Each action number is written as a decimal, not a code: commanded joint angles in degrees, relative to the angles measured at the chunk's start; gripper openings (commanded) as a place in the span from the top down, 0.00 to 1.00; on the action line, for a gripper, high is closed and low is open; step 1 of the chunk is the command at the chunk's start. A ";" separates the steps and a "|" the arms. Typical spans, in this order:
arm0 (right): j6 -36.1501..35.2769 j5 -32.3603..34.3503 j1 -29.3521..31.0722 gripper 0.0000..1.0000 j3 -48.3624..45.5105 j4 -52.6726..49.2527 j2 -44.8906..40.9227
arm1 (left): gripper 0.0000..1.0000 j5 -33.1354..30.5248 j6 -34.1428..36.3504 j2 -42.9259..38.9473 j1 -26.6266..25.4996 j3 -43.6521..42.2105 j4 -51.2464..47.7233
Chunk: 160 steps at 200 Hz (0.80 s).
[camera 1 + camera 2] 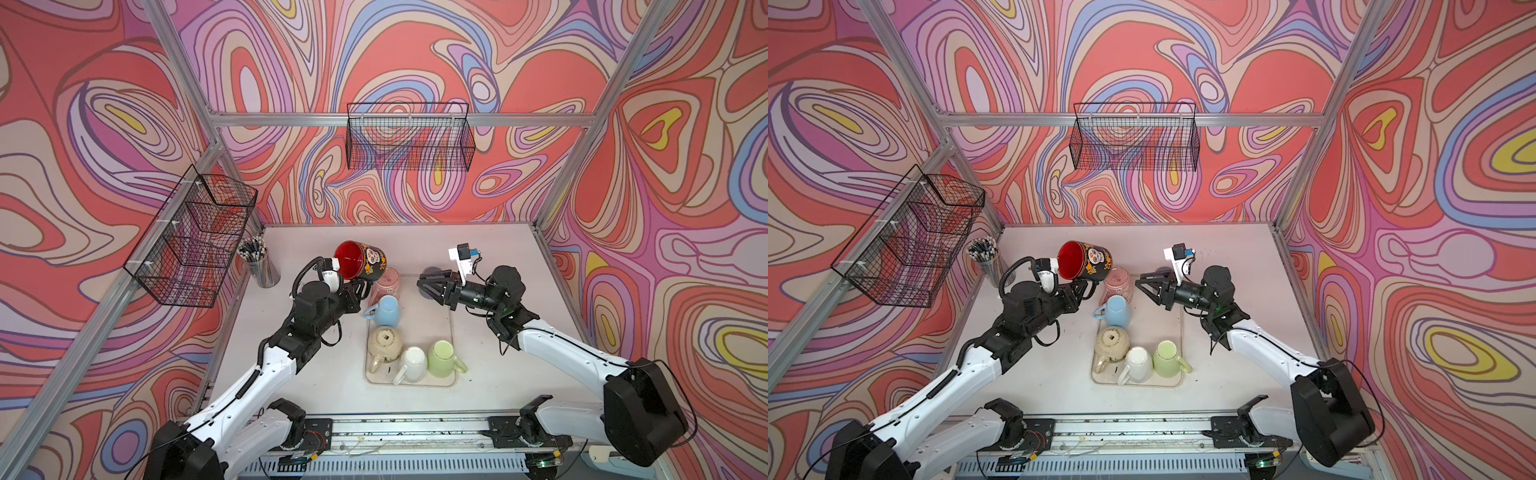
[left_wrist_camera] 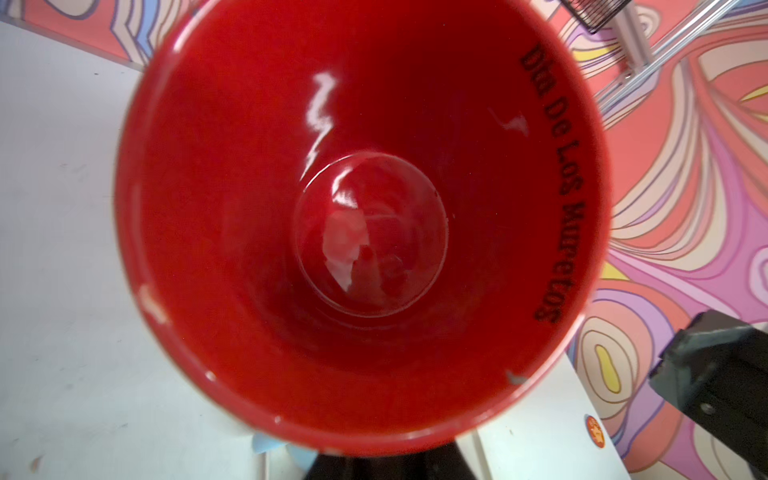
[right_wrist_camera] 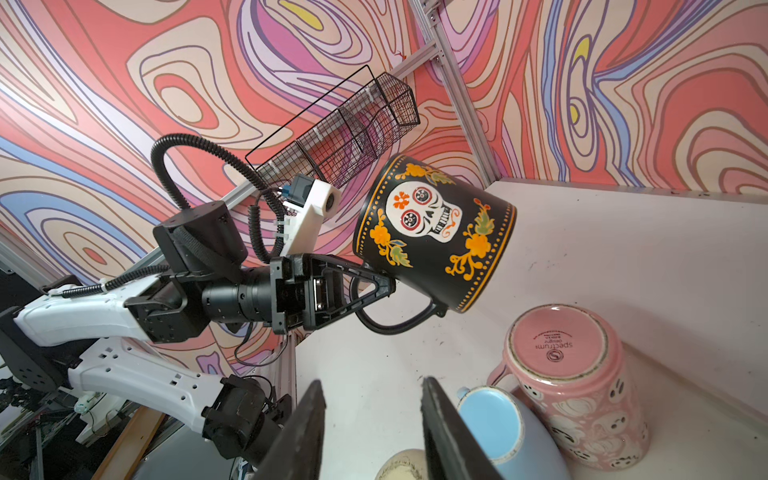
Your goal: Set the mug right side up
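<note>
Left gripper clamped on handle of black skull-painted ceramic mug, mouth toward ten o'clock; roll slowly, clearing pink upturned mug; right gripper apart, empty.

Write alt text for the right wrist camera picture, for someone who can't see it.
The left end effector holds a black skull mug by its handle, tilted in the air above a white table. Nearby stand a pink mug, base up, and a pale blue mug; the right end effector, open and empty, fills the foreground.
</note>
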 commanded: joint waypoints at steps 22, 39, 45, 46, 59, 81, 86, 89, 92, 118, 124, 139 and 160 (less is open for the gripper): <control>-0.47 -0.20 0.07 0.61 -1.42 0.53 -0.61 | 1.00 -6.36 7.61 2.55 1.44 12.68 -12.90; -0.47 0.18 0.06 0.62 -1.84 0.13 -0.18 | 1.00 -8.26 9.69 4.10 2.44 14.99 -16.57; -0.60 0.51 0.07 0.62 -1.91 -0.35 -0.12 | 1.00 -8.78 10.53 4.70 2.93 15.71 -17.63; -0.58 0.59 0.11 0.62 -1.91 -0.48 -0.07 | 1.00 -8.85 10.62 4.77 2.99 15.85 -17.81; -0.88 1.33 0.06 0.62 -1.99 -1.82 0.19 | 1.00 -9.79 12.26 5.82 3.96 17.30 -19.47; -0.93 2.03 0.10 0.62 -2.71 -2.19 0.26 | 1.00 -10.27 14.66 8.12 6.01 19.75 -22.56; -0.95 2.09 0.06 0.62 -2.83 -2.27 0.32 | 1.00 -10.30 15.13 8.58 6.48 20.28 -23.06; -0.99 2.21 0.07 0.62 -2.90 -2.28 0.36 | 1.00 -10.47 15.32 8.91 6.81 20.62 -23.30; -0.86 2.25 0.06 0.62 -3.00 -2.31 0.42 | 1.00 -10.54 15.67 9.31 7.07 20.90 -23.58; -0.63 2.80 0.08 0.62 -3.81 -1.84 1.44 | 1.00 -11.25 17.94 12.73 9.10 23.50 -24.79; -0.37 2.96 0.13 0.63 -4.09 -1.44 1.77 | 1.00 -11.67 18.59 13.63 9.30 24.22 -24.95; 0.25 2.96 0.10 0.63 -4.77 -0.61 2.68 | 1.00 -11.67 19.76 15.91 10.35 25.71 -25.01; 0.79 3.18 0.14 0.63 -5.57 0.44 3.32 | 1.00 -11.62 20.97 19.23 11.35 27.13 -24.09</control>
